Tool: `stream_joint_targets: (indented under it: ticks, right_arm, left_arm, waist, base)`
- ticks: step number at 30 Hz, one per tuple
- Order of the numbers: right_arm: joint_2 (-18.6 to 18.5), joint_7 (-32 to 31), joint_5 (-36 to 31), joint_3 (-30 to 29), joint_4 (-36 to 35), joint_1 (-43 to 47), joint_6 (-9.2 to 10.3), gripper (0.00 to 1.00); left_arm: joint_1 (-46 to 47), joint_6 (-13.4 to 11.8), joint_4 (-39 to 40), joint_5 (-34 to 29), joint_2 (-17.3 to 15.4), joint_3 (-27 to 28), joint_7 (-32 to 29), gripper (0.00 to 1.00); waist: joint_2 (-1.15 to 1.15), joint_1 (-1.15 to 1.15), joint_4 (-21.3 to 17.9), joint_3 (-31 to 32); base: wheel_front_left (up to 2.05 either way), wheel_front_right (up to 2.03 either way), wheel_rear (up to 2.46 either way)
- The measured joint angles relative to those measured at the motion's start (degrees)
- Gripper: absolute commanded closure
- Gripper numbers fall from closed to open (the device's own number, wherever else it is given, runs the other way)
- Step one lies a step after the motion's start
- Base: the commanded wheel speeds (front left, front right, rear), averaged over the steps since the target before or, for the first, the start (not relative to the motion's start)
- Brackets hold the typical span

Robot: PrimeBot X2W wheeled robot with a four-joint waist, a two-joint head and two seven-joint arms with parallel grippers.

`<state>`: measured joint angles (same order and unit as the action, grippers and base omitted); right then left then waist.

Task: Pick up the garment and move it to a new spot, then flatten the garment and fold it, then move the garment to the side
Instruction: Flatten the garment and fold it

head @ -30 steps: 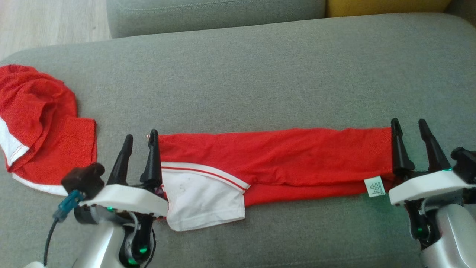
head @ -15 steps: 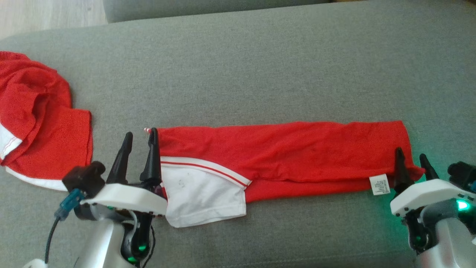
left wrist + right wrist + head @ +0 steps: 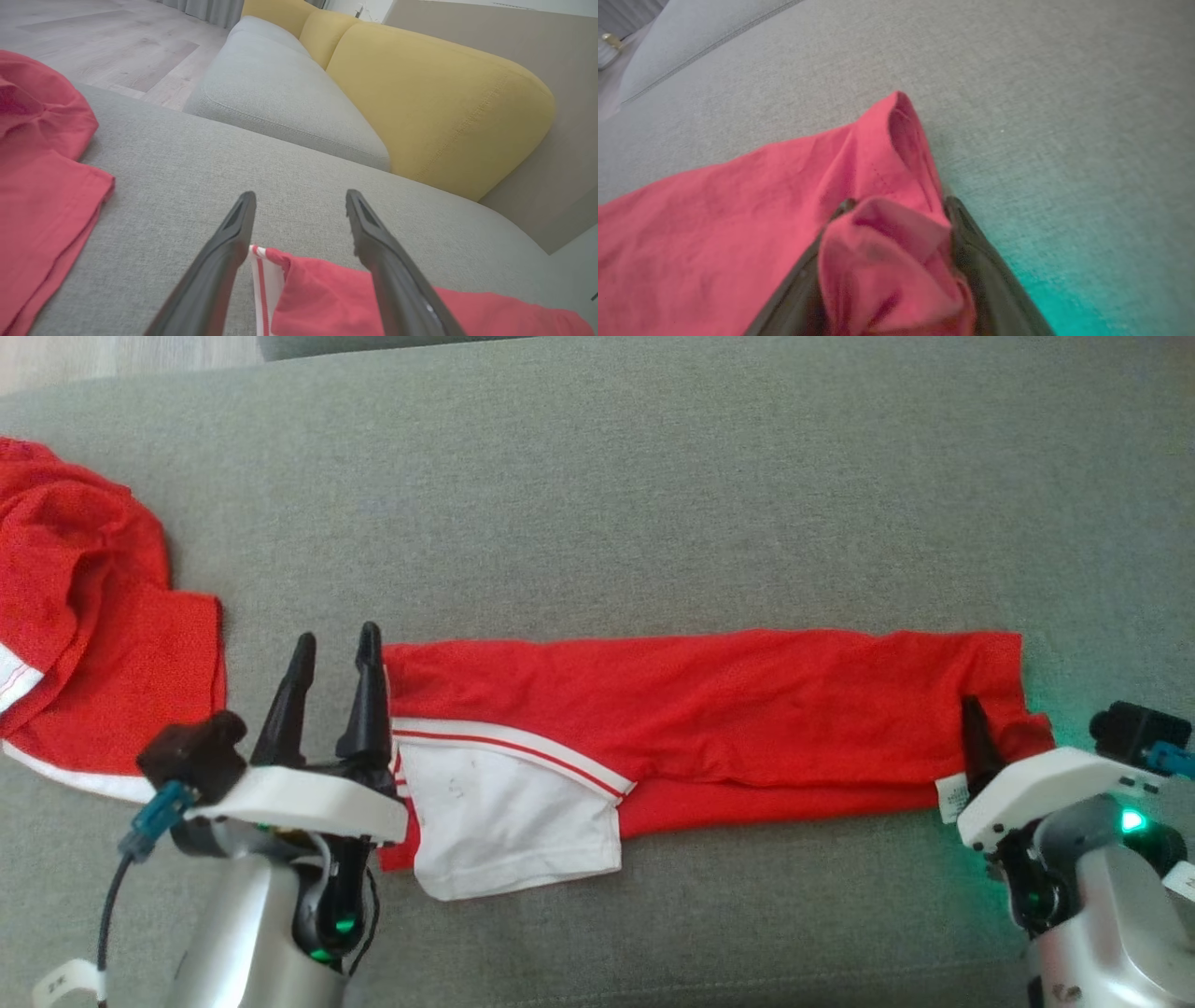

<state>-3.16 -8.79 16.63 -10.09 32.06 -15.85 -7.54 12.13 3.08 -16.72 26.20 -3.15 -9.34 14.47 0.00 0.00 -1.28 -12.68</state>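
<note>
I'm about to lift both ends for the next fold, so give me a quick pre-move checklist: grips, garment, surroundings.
1. Left gripper open, straddling the garment corner: ok.
2. Left fingers closed on cloth: not ok, not yet gripping.
3. Cloth bunched inside the right gripper: ok.
4. Right pinch firm: cannot tell.
5. Garment lying as a flat strip on the sofa cushion: ok.
6. Second red garment apart from the strip: ok.

Left claw [image 3: 300, 192] stands spread, straddling the garment's [image 3: 317, 289] corner.
</note>
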Motion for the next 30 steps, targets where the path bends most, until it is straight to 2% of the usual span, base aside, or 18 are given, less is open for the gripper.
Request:
stream_joint_targets:
  ticks: [4,9,13,19,23,30]
  right_arm:
    - [0.14,-0.08,-0.52,-0.41,-0.52,0.03,0.00,1.00]
    - [0.04,0.81,-1.96,-4.10,-1.03,0.02,0.00,1.00]
    - [-1.38,2.13,-5.01,-9.83,-1.37,-0.21,0.00,1.00]
    - [-4.57,4.82,-14.73,-21.75,-1.15,-4.09,0.00,1.00]
    - [-3.22,4.83,-16.94,-21.09,-1.18,-5.80,0.00,1.00]
    - [-1.01,3.30,-15.70,-14.91,-3.82,-5.76,0.00,1.00]
  left_arm:
    - [0.01,0.29,-0.10,-0.63,0.10,0.90,0.00,0.00]
    - [0.01,0.52,-0.32,-0.86,0.38,1.13,0.00,0.00]
    - [0.01,0.94,-0.71,-0.99,0.43,1.35,0.00,0.00]
    - [-0.02,1.02,-1.27,-0.99,0.53,1.37,0.00,0.00]
    - [-0.12,1.03,-1.49,-0.97,0.58,1.36,0.00,0.00]
    - [-0.73,0.88,-1.71,-0.32,0.63,1.07,0.00,0.00]
  waist:
    - [0.00,0.00,-0.02,0.09]
    - [0.00,0.00,-0.04,0.48]
    - [0.00,0.00,-0.06,1.03]
    - [0.00,0.00,0.07,2.19]
    - [0.00,0.00,0.18,3.19]
    - [0.00,0.00,-0.03,4.87]
  base:
    - [0.00,0.00,0.00]
    - [0.00,0.00,0.00]
    - [0.00,0.00,0.00]
    - [0.00,0.00,0.00]
    - [0.00,0.00,0.00]
    - [0.00,0.00,0.00]
